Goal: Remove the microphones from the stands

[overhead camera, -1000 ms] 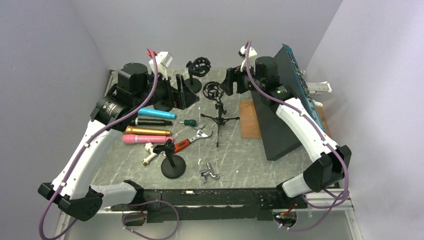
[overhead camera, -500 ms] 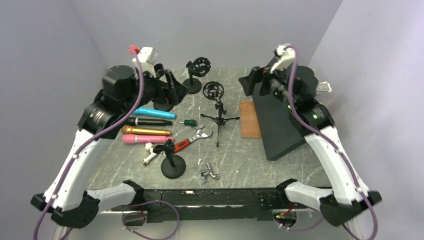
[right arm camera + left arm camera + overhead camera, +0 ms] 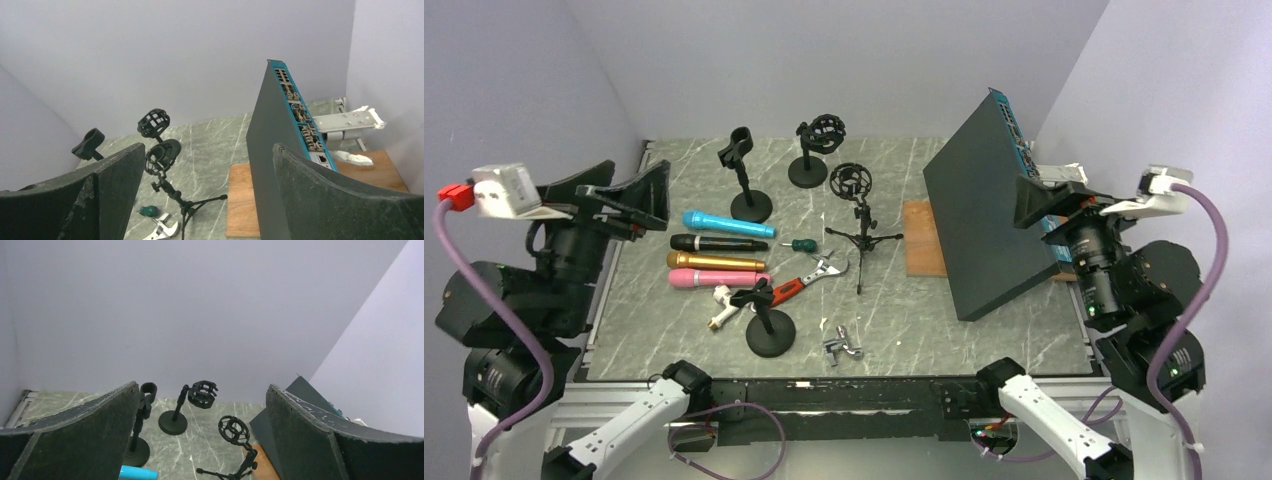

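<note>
Your left gripper [image 3: 202, 387] and right gripper [image 3: 209, 146] both gape wide, holding nothing, raised at the left and right sides. Four microphones [image 3: 719, 261] lie flat left of centre. Every stand [image 3: 862, 225] looks empty, so nothing seems left.

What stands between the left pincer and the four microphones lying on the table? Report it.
Nothing visible does. The open left pincer hangs raised at the left edge of the table; the microphones lie uncovered in a row to its right. The clip stand is behind them, off that line.
</note>
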Controlling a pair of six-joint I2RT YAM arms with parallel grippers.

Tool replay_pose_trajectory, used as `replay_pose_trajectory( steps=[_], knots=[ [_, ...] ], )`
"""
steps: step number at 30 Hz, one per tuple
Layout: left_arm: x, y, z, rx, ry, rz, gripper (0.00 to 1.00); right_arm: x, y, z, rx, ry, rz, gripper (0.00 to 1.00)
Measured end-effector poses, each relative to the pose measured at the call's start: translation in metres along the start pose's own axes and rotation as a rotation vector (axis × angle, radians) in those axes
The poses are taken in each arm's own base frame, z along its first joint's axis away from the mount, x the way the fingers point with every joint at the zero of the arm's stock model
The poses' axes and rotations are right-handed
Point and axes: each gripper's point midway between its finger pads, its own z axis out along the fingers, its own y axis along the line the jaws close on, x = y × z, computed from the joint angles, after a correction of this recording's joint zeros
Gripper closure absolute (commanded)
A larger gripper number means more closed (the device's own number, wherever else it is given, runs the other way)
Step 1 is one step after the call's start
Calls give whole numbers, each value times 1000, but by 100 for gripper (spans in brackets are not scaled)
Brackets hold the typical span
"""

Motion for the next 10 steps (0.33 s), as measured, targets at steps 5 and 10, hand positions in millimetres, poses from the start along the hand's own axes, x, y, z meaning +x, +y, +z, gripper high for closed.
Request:
replay_pose_trajectory(
  steps=[5,10],
  knots=[
    [-8,11,-14,-37,-33,-12,1,-8,-9,-15,40,1,59,0],
    [-1,19,-23,-60,-28,-14,1,3,-21,-24,98,40,88,0]
  ],
)
